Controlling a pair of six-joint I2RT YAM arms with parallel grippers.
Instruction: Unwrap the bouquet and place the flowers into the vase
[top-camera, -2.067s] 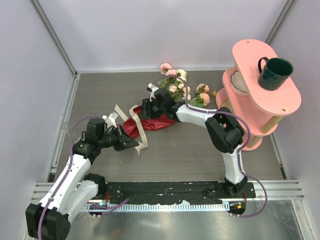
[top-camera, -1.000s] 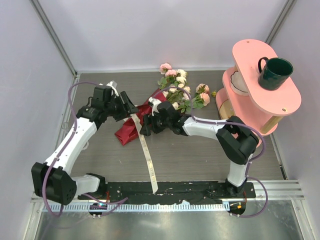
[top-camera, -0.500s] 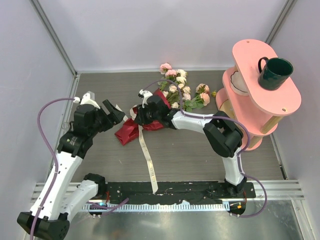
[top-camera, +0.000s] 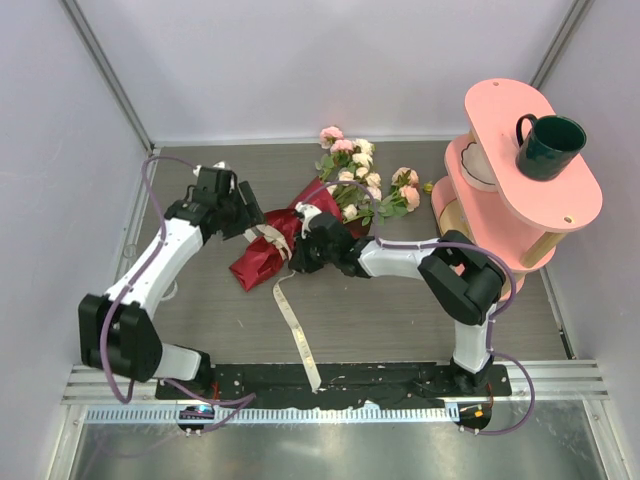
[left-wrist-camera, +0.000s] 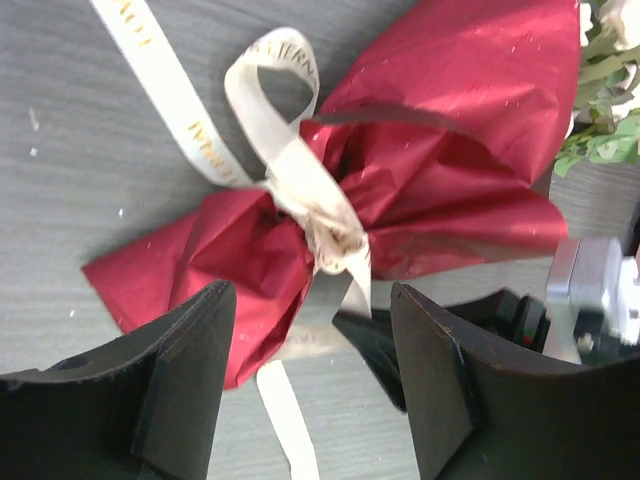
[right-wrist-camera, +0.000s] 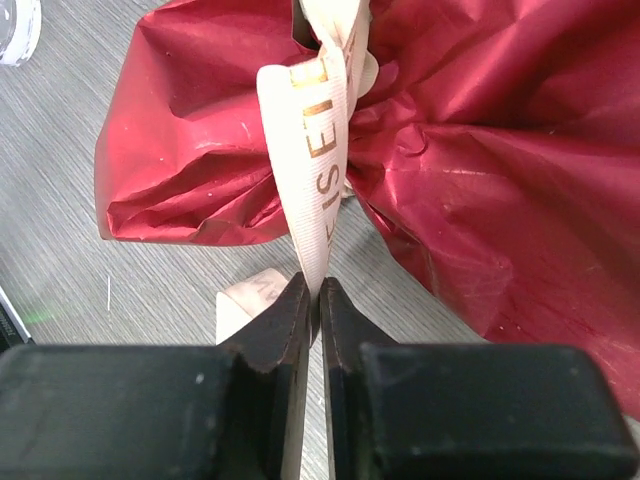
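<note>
1. Grey wood-grain tabletop (top-camera: 400, 300) enclosed by plain pale walls (top-camera: 300, 70). The bouquet (top-camera: 258, 262) lies on it left of centre, wrapped in dark red paper.
2. Cream ribbon (right-wrist-camera: 312, 170), knotted round the bouquet's waist, carries gold capital lettering that is legible only as fragments. One loose tail runs from the knot toward the near table edge.
3. Left arm reaches in from the bouquet's left. The left gripper (left-wrist-camera: 308, 300) hangs over the knot with its fingers spread wide, holding nothing.
4. Right arm stretches low from the bouquet's right. The right gripper (right-wrist-camera: 318, 285) is pinched closed on a ribbon strand just below the knot.
5. Flowers (top-camera: 355, 185), pink and cream roses, fan out from the bouquet's far-right end.
6. Pink three-tier shelf (top-camera: 500, 110) stands well to the bouquet's right, with a dark green mug (top-camera: 550, 147) on its top tier.
</note>
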